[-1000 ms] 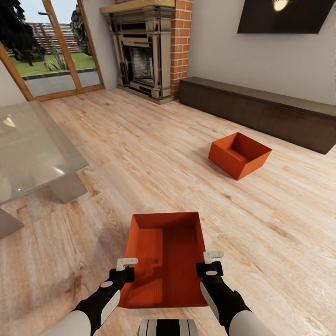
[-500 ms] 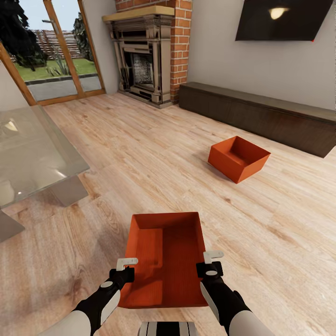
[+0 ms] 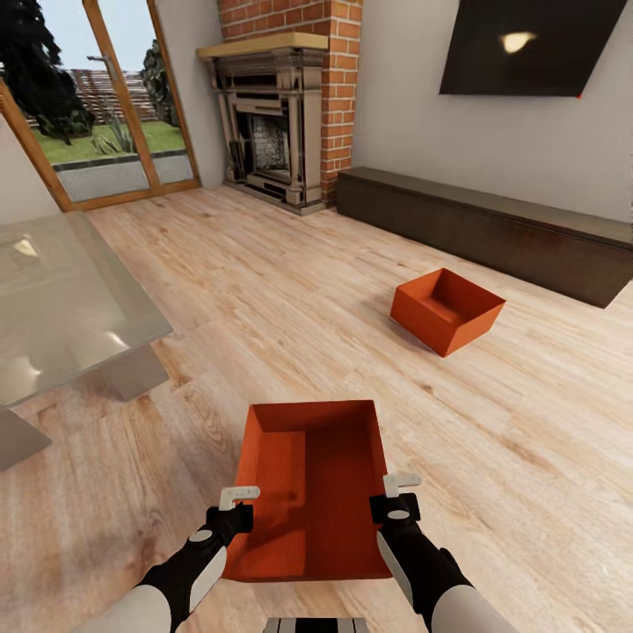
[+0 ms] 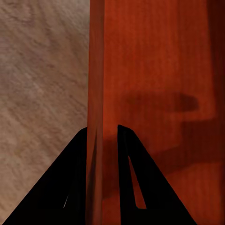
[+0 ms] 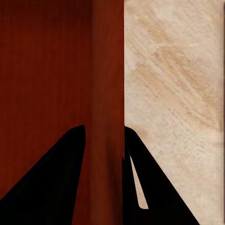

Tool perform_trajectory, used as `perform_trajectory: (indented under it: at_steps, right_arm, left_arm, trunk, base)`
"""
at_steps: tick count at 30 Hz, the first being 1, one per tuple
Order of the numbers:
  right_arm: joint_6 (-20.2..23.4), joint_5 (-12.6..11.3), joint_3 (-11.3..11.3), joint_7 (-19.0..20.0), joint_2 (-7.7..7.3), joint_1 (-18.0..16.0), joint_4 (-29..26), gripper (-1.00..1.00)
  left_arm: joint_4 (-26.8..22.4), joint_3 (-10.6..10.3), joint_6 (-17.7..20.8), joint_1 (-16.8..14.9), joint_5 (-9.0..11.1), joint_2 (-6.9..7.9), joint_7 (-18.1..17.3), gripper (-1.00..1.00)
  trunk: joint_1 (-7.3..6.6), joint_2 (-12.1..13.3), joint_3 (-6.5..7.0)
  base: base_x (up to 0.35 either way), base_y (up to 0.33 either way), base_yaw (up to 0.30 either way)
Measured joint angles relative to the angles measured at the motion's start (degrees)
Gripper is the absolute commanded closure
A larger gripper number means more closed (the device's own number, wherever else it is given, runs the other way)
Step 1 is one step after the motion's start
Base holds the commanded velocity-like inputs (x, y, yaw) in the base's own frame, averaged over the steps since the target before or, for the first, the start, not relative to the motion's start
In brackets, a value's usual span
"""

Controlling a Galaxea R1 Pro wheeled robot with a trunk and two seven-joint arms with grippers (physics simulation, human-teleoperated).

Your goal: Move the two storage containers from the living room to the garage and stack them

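Scanning outward, I saw open wood-plank floor (image 3: 264, 290) between the glass table (image 3: 61, 308) and low cabinet (image 3: 492, 229). My held container (image 3: 312, 488) hung before me, left gripper (image 3: 238, 498) and right gripper (image 3: 401, 483) each clamped over a side wall. Its twin (image 3: 447, 309) sat ahead-right, near the cabinet.

— What have you got in front of you?
— An orange-red storage container (image 3: 312, 488), held between my two arms. My left gripper (image 3: 236, 507) is clamped on its left wall, my right gripper (image 3: 397, 494) on its right wall.
— And the other one?
— The second container (image 3: 447, 309) sits on the wood-plank floor (image 3: 264, 290), ahead and to my right, near the long dark cabinet (image 3: 492, 229).
— Anything else?
— A glass table (image 3: 61, 308) to my left; a brick fireplace (image 3: 277, 114) and a wall TV (image 3: 527, 44) beyond.
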Motion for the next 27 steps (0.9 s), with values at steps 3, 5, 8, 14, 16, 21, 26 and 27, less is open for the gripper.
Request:
perform_trajectory:
  at_steps: [3,5,8,14,16,21,26,27]
  right_arm:
    - [0.0,0.0,0.0,0.0,0.01,0.0,0.0,1.00]
    - [0.0,0.0,0.0,0.0,0.01,0.0,0.0,1.00]
    - [0.0,0.0,0.0,0.0,0.01,0.0,0.0,1.00]
    - [0.0,0.0,0.0,0.0,0.02,0.0,0.0,1.00]
    - [0.0,0.0,0.0,0.0,0.01,0.0,0.0,1.00]
    - [0.0,0.0,0.0,0.0,0.01,0.0,0.0,1.00]
    - [0.0,-0.1,0.0,0.0,0.00,0.0,0.0,1.00]
    - [0.0,-0.1,0.0,0.0,0.00,0.0,0.0,1.00]
  left_arm:
    - [0.0,0.0,0.0,0.0,0.0,0.00,0.0,1.00]
    - [0.0,0.0,0.0,0.0,0.0,0.00,0.0,1.00]
    - [0.0,0.1,0.0,0.0,0.0,0.00,0.0,1.00]
    - [0.0,0.0,0.0,0.0,0.0,0.00,0.0,1.00]
    - [0.0,0.0,0.0,0.0,0.0,0.00,0.0,1.00]
    - [0.1,0.0,0.0,0.0,0.0,0.00,0.0,1.00]
    - [0.0,0.0,0.1,0.0,0.0,0.00,0.0,1.00]
    - [0.0,0.0,0.1,0.0,0.0,0.00,0.0,1.00]
  trunk:
    - [-0.66,1.2,0.81]
    - [-1.10,2.0,1.35]
    - [-1.76,3.2,2.16]
    - [-3.07,5.6,3.78]
    - [-3.51,6.4,4.32]
    - [-4.61,8.4,5.67]
    - [-5.71,10.4,7.02]
    - [-5.93,10.8,7.29]
  base:
    - [0.000,0.000,0.000]
    - [0.000,0.000,0.000]
    - [0.000,0.000,0.000]
    - [0.000,0.000,0.000]
    - [0.000,0.000,0.000]
    - [0.000,0.000,0.000]
    - [0.000,0.000,0.000]
    - [0.000,0.000,0.000]
